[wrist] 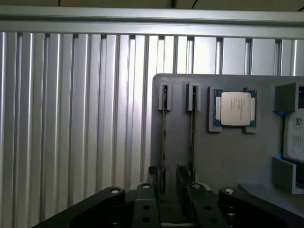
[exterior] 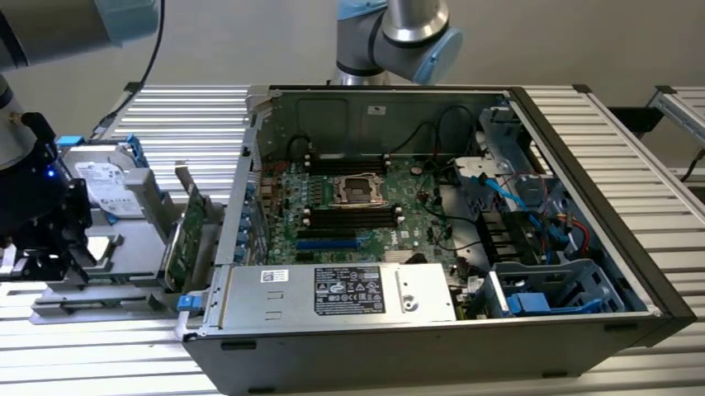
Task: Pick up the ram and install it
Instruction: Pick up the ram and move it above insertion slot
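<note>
Now straddling, with a part-open claw [wrist: 167,175], the ram [wrist: 164,137] standing edge-on in a grey holder [wrist: 223,156] on the counter [wrist: 71,118]. Probably risking knocking the second ram [wrist: 192,137] just beside by drifting sideways, or closing off-centre and tilting the ram.

Glows bright and even under diffuse overhead light, streaks the ribbed counter [wrist: 71,118] with pale vertical glare, darkens to soft shadow inside the computer case [exterior: 364,115] and leaves the black gripper [wrist: 168,175] nearly featureless against washed-out metal.
</note>
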`<state>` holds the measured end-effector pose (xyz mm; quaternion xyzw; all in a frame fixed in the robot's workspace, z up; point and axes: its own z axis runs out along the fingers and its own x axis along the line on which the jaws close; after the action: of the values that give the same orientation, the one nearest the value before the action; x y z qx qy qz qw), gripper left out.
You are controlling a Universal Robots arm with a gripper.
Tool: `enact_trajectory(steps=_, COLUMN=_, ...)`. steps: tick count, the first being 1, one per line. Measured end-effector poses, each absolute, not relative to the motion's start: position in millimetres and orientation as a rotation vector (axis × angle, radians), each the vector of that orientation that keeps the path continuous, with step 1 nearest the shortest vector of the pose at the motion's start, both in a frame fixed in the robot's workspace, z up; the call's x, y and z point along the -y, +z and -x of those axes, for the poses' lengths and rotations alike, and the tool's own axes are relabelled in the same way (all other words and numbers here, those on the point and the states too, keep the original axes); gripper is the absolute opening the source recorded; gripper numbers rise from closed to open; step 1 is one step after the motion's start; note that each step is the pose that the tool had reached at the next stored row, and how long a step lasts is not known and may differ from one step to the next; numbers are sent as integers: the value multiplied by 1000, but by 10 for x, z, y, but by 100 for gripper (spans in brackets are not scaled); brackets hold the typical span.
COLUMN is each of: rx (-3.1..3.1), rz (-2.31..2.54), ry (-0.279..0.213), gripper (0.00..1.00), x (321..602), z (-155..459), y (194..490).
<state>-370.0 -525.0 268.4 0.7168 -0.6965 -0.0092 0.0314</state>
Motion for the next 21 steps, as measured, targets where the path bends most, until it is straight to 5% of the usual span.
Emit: enact_trajectory(steps=21, rx=2064, rz=-2297, ry=-42, gripper=30, x=5328, z=3841, y=2300)
